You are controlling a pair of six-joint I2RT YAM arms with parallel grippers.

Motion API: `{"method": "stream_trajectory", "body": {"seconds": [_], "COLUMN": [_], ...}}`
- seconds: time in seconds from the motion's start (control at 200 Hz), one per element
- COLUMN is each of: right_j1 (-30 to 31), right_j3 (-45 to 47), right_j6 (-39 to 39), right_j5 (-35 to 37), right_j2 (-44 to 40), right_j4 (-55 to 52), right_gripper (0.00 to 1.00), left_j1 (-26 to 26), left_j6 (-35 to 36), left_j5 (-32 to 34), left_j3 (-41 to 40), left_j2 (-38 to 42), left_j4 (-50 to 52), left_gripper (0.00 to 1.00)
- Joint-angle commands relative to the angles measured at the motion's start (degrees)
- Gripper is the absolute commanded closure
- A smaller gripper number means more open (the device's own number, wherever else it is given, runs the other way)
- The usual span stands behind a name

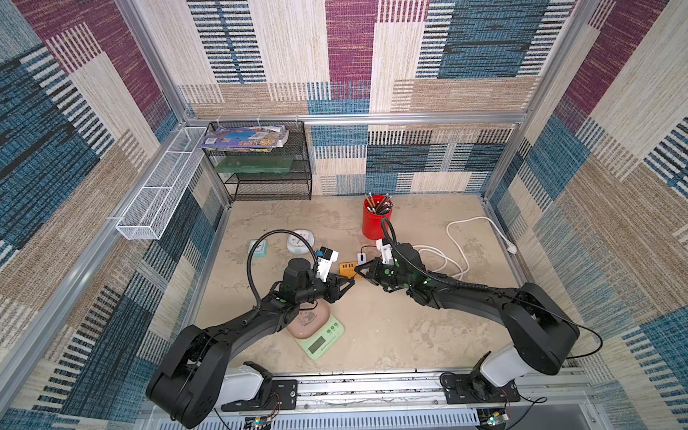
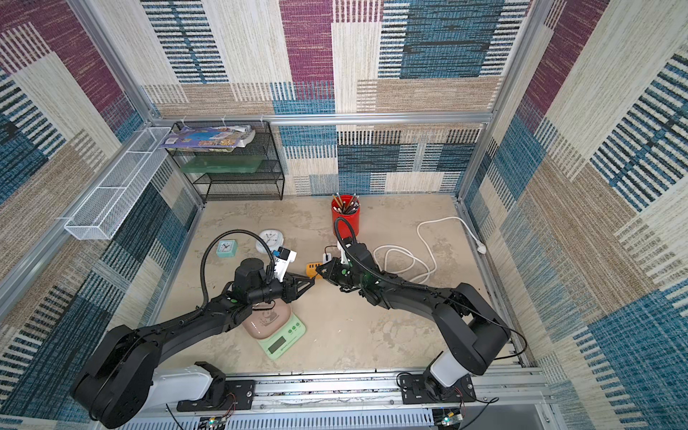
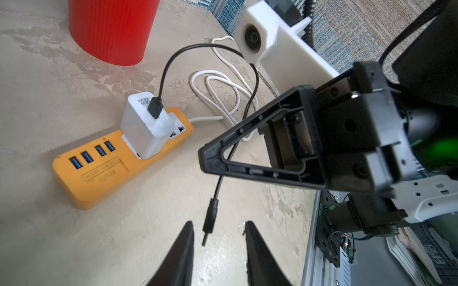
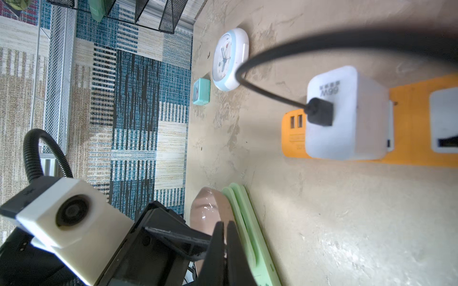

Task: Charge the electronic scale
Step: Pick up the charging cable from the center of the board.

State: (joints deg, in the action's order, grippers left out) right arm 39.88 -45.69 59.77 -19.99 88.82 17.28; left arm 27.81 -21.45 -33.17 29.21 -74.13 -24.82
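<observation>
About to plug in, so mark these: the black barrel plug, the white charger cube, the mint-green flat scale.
black charging cable's barrel plug (image 3: 210, 214): left wrist view, its moulded sleeve.
white plastic charger cube (image 3: 141, 131): left wrist view, its side face.
mint-green flat electronic scale (image 1: 327, 336): a top view, base between buttons and display.

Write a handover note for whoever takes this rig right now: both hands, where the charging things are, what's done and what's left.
Right hand: shut on the black cable; its plug dangles above the table.
Left hand: open, one finger each side of the plug, not touching it.
Scale: on the table near the front, pink bowl on top.
Done: charger sits in the orange power strip, with the cable plugged into it.
Left: grip the plug, carry it to the scale, push it in. The scale's socket shows in no view.
</observation>
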Motion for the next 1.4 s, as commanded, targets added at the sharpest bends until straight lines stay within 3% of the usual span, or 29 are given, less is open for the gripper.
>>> {"method": "stream_trajectory", "body": {"seconds": [0.0,0.581,0.681,0.821,0.971,1.086,1.187,1.397], "right_j1": [-0.01,0.03,-0.06,-0.61,-2.45,-5.07,-7.32,-12.82], "right_j3": [0.08,0.68,0.62,0.75,3.97,8.94,12.54,12.06], "right_j6": [0.44,0.70,0.61,-1.64,-10.30,-18.33,-25.78,-42.19], "right_j5": [-0.31,-0.49,-0.57,-0.85,-0.84,-1.36,-1.34,-6.05], "right_j2": [-0.65,-1.80,-1.74,-2.51,-7.57,-14.24,-21.19,-33.21], "right_j4": [2.86,3.01,3.00,1.23,-4.10,-8.34,-11.22,-12.37], "right_gripper": [0.94,0.91,0.87,0.69,0.49,0.47,0.53,0.50], "left_j1": [-0.04,-0.04,-0.04,-0.06,-0.10,-0.13,-0.22,-0.48], "left_j6": [1.68,1.92,2.12,2.54,3.34,3.79,4.04,6.68], "left_j5": [-0.50,-0.79,-0.85,-0.67,-0.57,-0.84,-1.47,-3.42], "left_j3": [-0.23,0.52,0.47,0.64,2.00,2.99,3.83,6.12], "left_j2": [-0.48,-1.55,-0.96,-0.28,0.63,1.02,1.00,1.49], "left_j4": [-2.56,-3.42,-3.25,-2.57,0.19,1.65,2.64,6.74], "left_gripper": [0.66,0.85,0.87,0.89,0.91,0.91,0.91,0.91]}}
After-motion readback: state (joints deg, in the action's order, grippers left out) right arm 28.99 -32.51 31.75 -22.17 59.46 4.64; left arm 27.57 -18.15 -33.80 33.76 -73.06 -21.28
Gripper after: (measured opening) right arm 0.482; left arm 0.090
